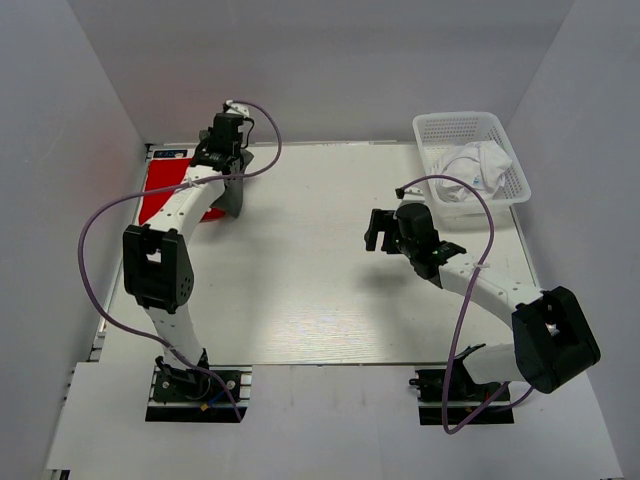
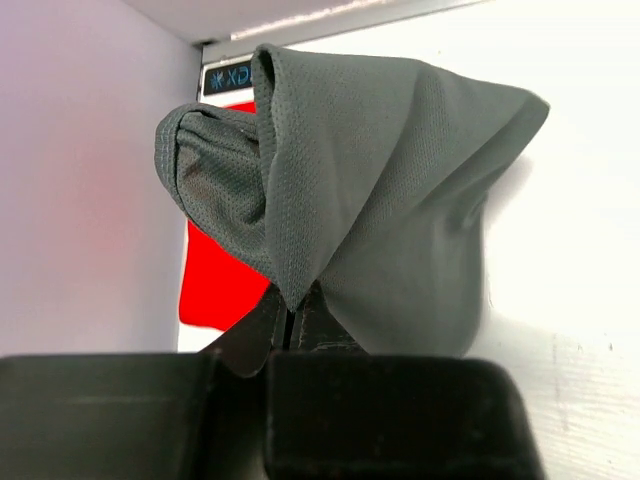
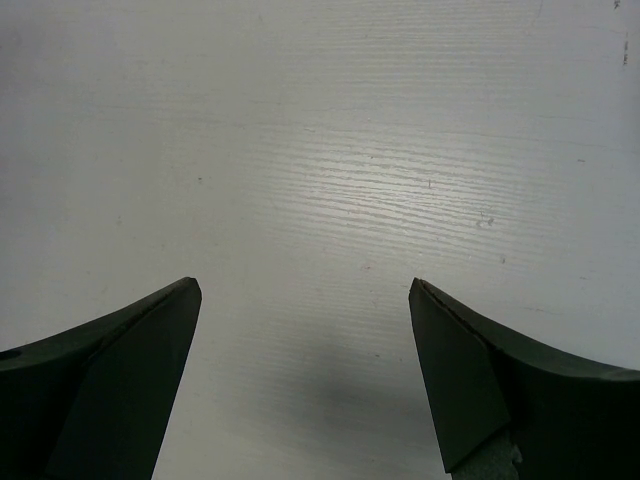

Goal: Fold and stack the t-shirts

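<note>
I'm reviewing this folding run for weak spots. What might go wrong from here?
1. The left gripper pinches only a small bunch of the grey t-shirt, which hangs crumpled. It may slip out, or land wrinkled or partly off the red t-shirt.
2. The shirt hangs near the side wall and might drag against it.
3. The right gripper is open over the bare table, too far away to steady the cloth.

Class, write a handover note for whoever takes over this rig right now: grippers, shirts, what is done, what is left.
Left gripper: shut on the grey t-shirt, held up near the far-left corner.
Right gripper: open, empty, over bare table.
Red t-shirt: flat in the far-left corner, apparently done.
White t-shirts: bunched in the basket, count unclear.
Left: set grey on red, then fold and stack the whites.
</note>
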You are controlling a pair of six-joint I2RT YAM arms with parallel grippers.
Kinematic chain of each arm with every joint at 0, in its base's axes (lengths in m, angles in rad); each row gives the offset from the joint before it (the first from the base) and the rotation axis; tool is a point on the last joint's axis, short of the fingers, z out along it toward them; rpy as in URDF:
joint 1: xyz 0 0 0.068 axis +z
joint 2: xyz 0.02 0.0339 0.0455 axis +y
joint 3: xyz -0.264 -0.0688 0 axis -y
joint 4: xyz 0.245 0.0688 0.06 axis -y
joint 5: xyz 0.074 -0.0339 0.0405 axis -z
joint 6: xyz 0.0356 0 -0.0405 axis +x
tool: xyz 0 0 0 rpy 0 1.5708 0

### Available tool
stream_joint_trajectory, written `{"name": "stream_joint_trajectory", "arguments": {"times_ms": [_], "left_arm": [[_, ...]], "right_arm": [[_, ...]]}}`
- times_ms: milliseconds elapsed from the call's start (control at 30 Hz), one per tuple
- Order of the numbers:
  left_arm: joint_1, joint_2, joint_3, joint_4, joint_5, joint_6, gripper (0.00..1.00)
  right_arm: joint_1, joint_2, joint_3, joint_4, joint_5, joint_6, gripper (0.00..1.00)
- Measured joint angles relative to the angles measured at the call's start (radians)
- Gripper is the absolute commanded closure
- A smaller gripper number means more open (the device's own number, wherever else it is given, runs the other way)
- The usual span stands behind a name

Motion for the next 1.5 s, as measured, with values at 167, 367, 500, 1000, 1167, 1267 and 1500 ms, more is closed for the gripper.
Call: {"name": "stream_joint_trajectory", "arguments": {"times_ms": [167, 367, 500, 1000, 1167, 1267, 1500], "left_arm": [[0.021, 0.014, 0.055, -0.039, 0.041, 0.018, 1.0], [0.041, 0.018, 0.098, -0.067, 0.083, 0.026, 1.0], [0.061, 0.02, 0.098, -0.077, 0.103, 0.026, 1.0], [0.199, 0.12, 0.111, -0.091, 0.144, 0.059, 1.0], [0.256, 0.18, 0.111, -0.043, 0.174, 0.097, 1.0], [0.287, 0.223, 0.121, -0.003, 0.193, 0.116, 1.0], [0.335, 0.356, 0.217, 0.019, 0.189, 0.124, 0.95]], "right_arm": [[0.0, 0.0, 0.0, 0.0, -0.01, 0.0, 0.1], [0.0, 0.0, 0.0, 0.0, -0.013, 0.0, 0.1], [0.0, 0.0, 0.0, 0.0, -0.013, 0.0, 0.1], [-0.001, 0.03, 0.008, -0.019, -0.007, -0.001, 0.1], [-0.001, 0.076, 0.04, -0.033, 0.001, -0.006, 0.1], [-0.001, 0.105, 0.065, -0.05, 0.003, -0.011, 0.1], [-0.001, 0.158, 0.11, -0.087, 0.003, -0.018, 0.1]]}}
